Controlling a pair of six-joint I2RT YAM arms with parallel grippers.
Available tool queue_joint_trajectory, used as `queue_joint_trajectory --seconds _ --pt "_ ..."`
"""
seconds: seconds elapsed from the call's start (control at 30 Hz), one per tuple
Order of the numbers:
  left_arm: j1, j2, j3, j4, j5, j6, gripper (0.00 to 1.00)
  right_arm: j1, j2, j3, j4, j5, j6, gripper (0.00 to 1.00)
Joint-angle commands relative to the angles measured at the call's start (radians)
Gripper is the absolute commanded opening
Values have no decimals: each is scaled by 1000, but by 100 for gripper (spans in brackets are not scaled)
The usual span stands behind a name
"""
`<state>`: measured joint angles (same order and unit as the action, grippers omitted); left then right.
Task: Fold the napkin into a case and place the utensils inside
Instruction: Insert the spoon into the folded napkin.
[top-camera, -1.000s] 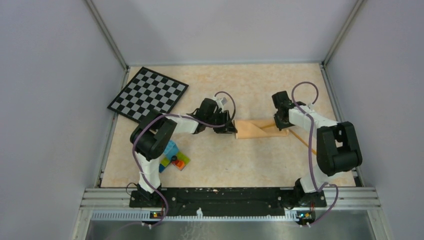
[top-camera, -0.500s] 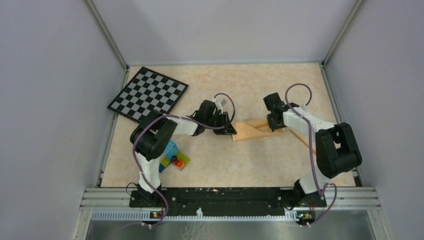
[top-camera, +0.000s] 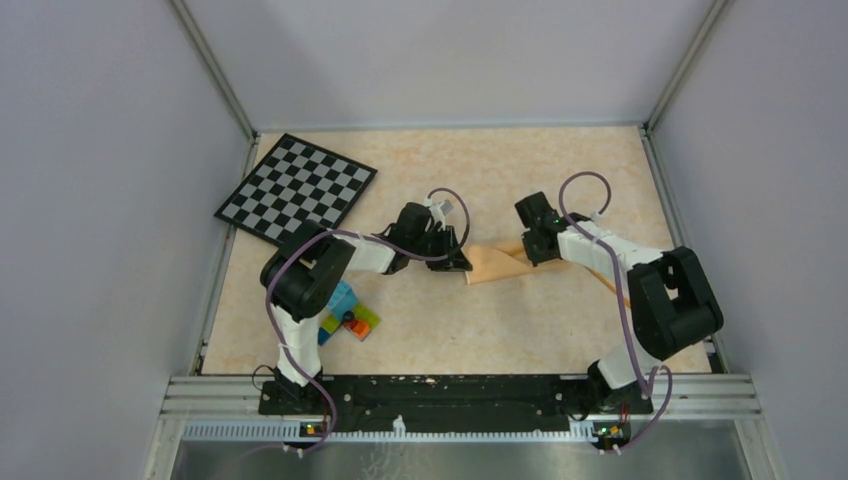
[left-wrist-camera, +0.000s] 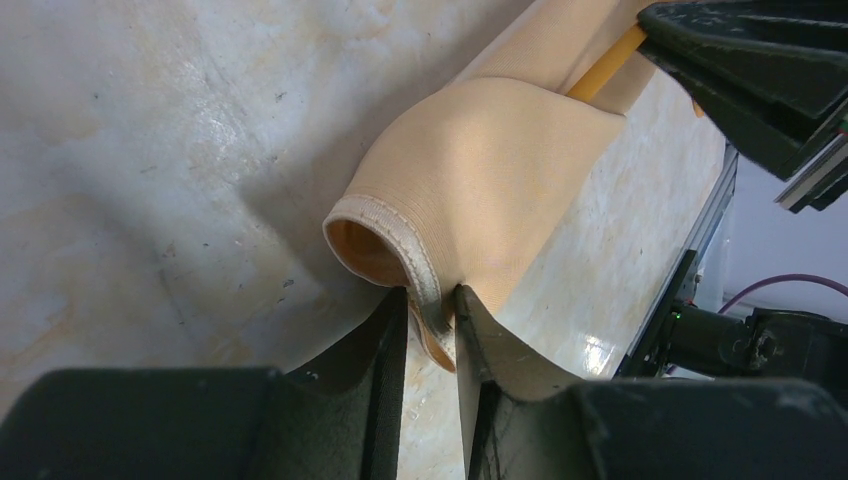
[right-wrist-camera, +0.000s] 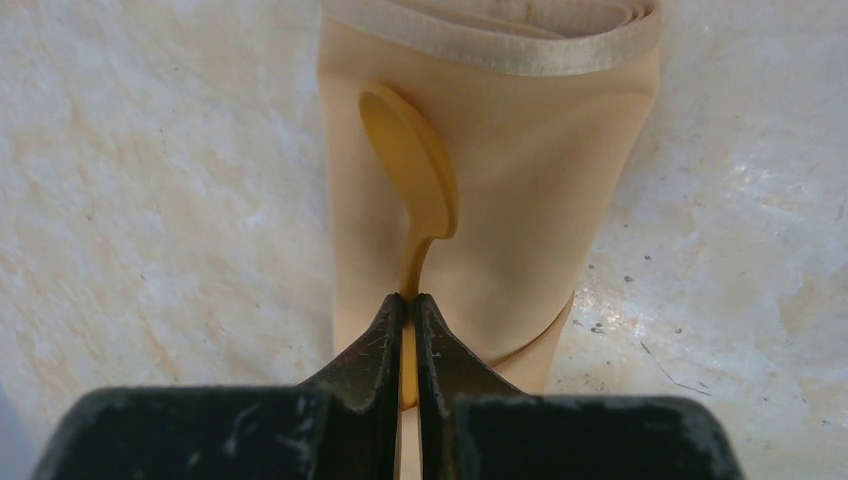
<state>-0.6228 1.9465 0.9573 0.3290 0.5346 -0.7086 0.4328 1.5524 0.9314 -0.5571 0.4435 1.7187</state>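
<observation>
The peach napkin (top-camera: 497, 263) lies mid-table, folded into a narrow case. Its near mouth (left-wrist-camera: 372, 240) gapes open in the left wrist view. My left gripper (left-wrist-camera: 432, 303) pinches the hemmed edge of that mouth between its fingertips. My right gripper (right-wrist-camera: 410, 302) is shut on the handle of the yellow spoon (right-wrist-camera: 415, 170), whose bowl rests on top of the cloth (right-wrist-camera: 520, 190). From above, the left gripper (top-camera: 462, 262) sits at the left end of the case and the right gripper over its middle. A second slim utensil (top-camera: 608, 284) lies under the right arm, mostly hidden.
A checkerboard (top-camera: 296, 187) lies at the back left. A cluster of coloured toy bricks (top-camera: 348, 318) sits by the left arm's base. Metal rails and grey walls bound the table on three sides.
The right gripper has carried the spoon leftward onto the case. The left gripper's jaws have narrowed onto the napkin's hem.
</observation>
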Motion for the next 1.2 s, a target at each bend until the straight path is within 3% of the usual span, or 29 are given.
queue_joint_trajectory --seconds 0.0,0.67,0.97,1.17 --pt "-5 0 -9 4 2 12 29 31 53 29 50 -10 32 0" --pt "-3 10 -9 0 1 20 26 82 91 -31 245 -99 57 0" --pt "-5 -6 -12 -15 -7 28 26 83 35 27 108 -58 -83 48" --pt "-4 -9 -23 -9 -5 28 26 78 -96 92 -79 47 -282 66"
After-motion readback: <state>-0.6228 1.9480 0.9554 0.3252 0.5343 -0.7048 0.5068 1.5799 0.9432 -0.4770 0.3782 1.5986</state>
